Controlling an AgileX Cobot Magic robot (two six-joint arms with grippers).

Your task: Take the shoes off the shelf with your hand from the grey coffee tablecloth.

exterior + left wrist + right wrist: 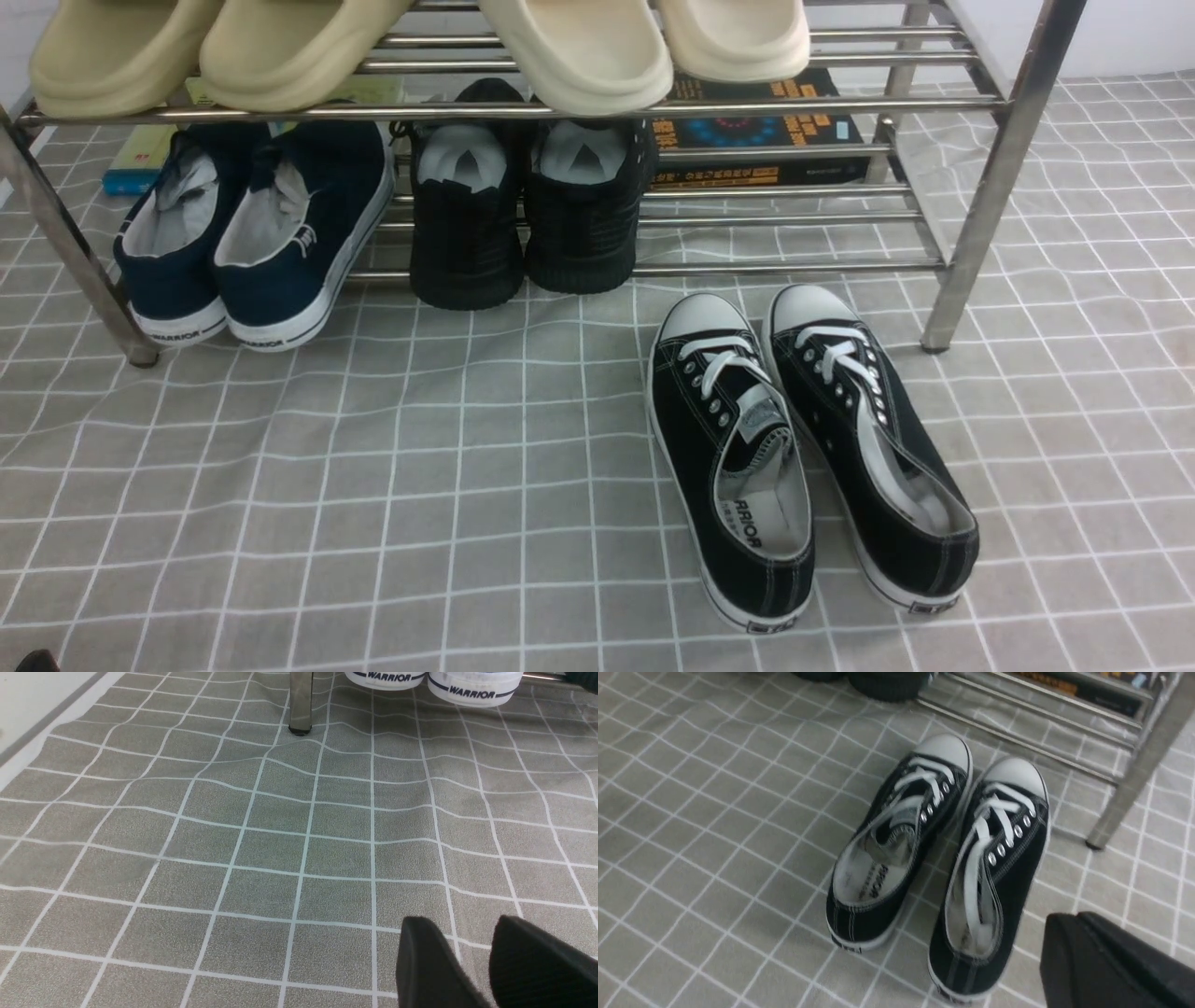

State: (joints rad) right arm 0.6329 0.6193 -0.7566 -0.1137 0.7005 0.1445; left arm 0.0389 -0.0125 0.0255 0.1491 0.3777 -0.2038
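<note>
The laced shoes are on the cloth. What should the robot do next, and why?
Probably just draw the right pincer back and rest: both shoes lie on the cloth, off the shelf, and the shut pincer holds nothing.

The shoes (pixel 994 872) sit upright and side by side on the cloth (pixel 714 812), with their white toe caps just short of the shelf's (pixel 1134 779) lowest bar (pixel 1017 742) (laces loose). A shelf leg (pixel 1106 826) stands near. Past the bar are dark toes (pixel 882 681) and a book (pixel 1069 688). The right gripper (pixel 1101 961), closed and empty, hangs apart from the heels.
</note>
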